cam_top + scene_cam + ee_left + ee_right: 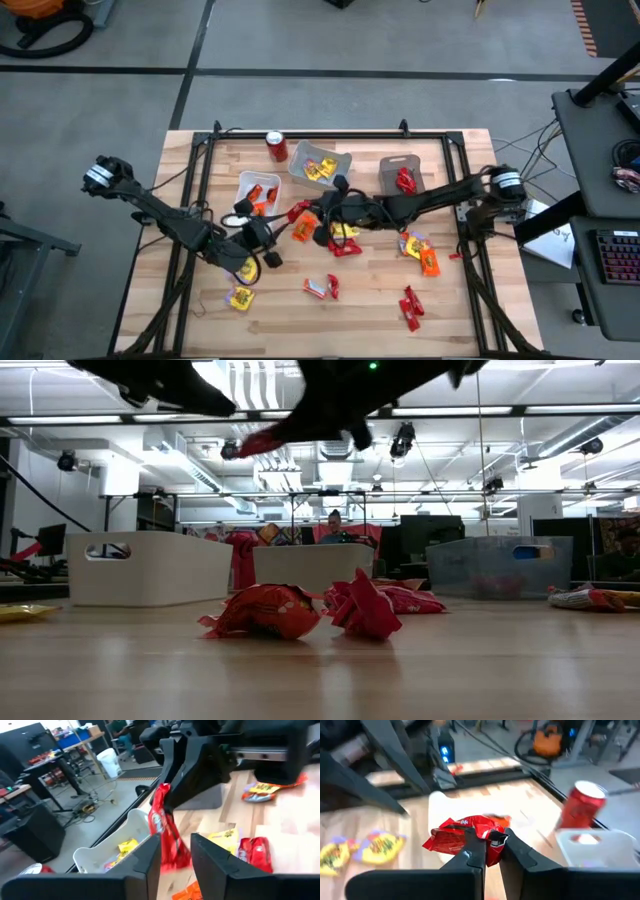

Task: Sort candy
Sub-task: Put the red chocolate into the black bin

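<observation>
The right gripper (490, 851) clenches the red candy wrapper (465, 837) at center frame in the high view; the left gripper (175, 857), fingers parted around its dangling lower end, stands released beside it.

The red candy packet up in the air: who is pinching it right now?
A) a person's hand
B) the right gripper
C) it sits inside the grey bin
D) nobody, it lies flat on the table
B: in the right wrist view the right gripper has its two dark fingers shut on the red candy packet, and the left wrist view shows that packet hanging above the table from a dark gripper.
</observation>
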Controlling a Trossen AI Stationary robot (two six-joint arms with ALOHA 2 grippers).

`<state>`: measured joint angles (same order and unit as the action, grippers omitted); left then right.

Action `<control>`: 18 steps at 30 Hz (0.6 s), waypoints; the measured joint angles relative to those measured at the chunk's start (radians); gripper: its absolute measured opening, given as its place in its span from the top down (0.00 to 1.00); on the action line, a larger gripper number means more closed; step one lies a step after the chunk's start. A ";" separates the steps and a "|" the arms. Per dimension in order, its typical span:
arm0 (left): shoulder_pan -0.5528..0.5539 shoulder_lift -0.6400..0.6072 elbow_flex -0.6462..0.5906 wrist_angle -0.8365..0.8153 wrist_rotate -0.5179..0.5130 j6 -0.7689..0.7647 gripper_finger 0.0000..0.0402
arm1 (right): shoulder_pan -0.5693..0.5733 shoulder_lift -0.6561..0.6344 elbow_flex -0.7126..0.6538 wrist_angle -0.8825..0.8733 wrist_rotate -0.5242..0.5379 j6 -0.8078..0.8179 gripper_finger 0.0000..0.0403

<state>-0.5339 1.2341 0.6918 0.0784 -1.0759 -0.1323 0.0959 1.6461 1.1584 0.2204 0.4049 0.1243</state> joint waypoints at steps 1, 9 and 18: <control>0.000 -0.017 0.000 -0.010 0.007 0.000 0.76 | -0.005 -0.026 0.000 -0.060 0.000 0.014 0.94; 0.000 -0.152 0.000 -0.128 0.128 -0.041 0.74 | -0.077 -0.223 0.000 -0.682 0.132 0.167 0.94; -0.001 -0.244 0.000 -0.253 0.379 -0.150 0.77 | -0.196 -0.314 -0.013 -1.479 0.187 0.829 0.92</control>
<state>-0.5346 0.9905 0.6918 -0.1749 -0.6971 -0.2821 -0.1004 1.3317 1.1451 -1.2586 0.5916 0.9530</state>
